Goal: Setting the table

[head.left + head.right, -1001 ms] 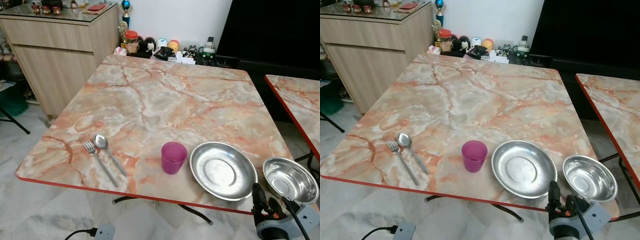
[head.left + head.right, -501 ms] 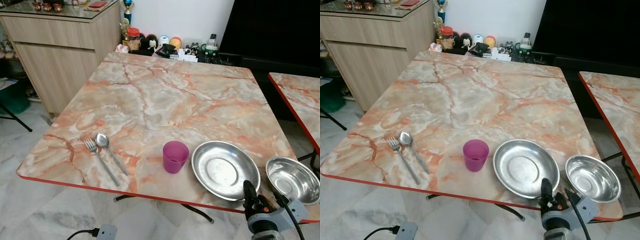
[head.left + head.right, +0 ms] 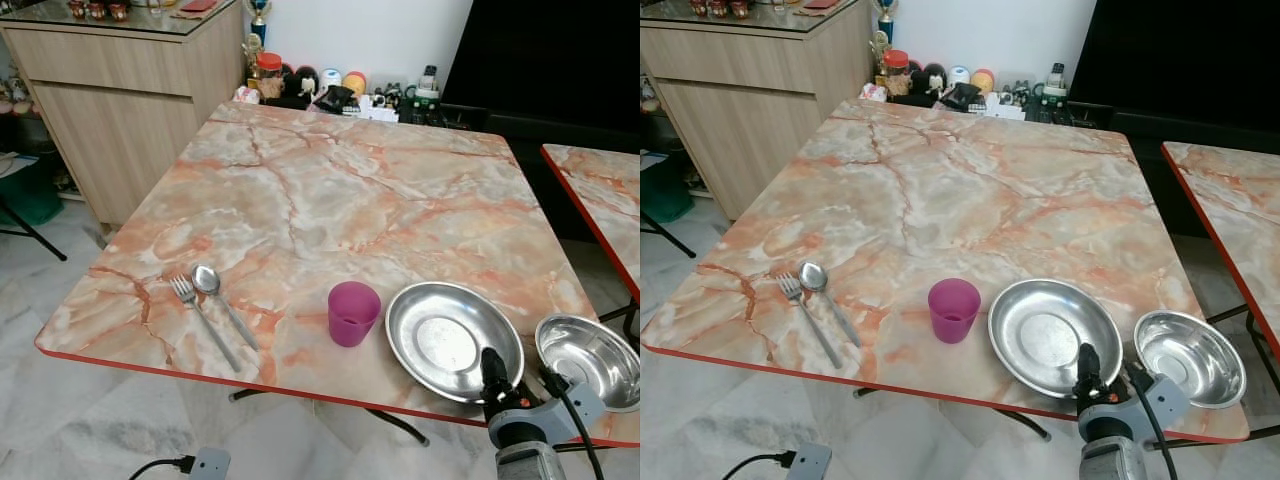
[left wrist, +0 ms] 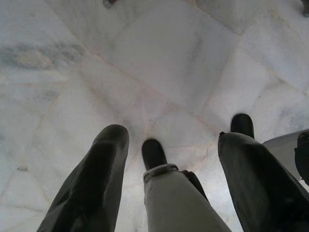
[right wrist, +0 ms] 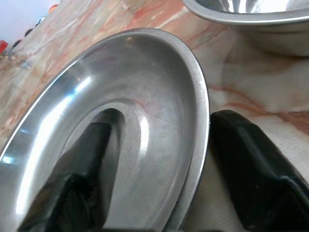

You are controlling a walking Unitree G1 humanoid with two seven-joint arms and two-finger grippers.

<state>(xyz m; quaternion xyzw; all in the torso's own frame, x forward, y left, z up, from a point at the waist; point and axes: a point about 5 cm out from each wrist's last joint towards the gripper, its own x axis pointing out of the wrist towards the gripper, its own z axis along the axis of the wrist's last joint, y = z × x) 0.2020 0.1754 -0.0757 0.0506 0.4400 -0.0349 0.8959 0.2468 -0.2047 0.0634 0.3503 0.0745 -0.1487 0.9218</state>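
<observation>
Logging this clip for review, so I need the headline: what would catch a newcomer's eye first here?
The right pincer, open, straddles the near rim of the wide shallow steel plate at the near edge of the orange-veined marble-pattern table. A smaller steel bowl sits at the table's near right corner, and a purple plastic cup stands just left of the plate. Further left lie a metal fork and spoon, side by side.

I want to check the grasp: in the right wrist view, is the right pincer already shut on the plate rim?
No, the right pincer is open, one finger over the plate and one outside its rim.
</observation>
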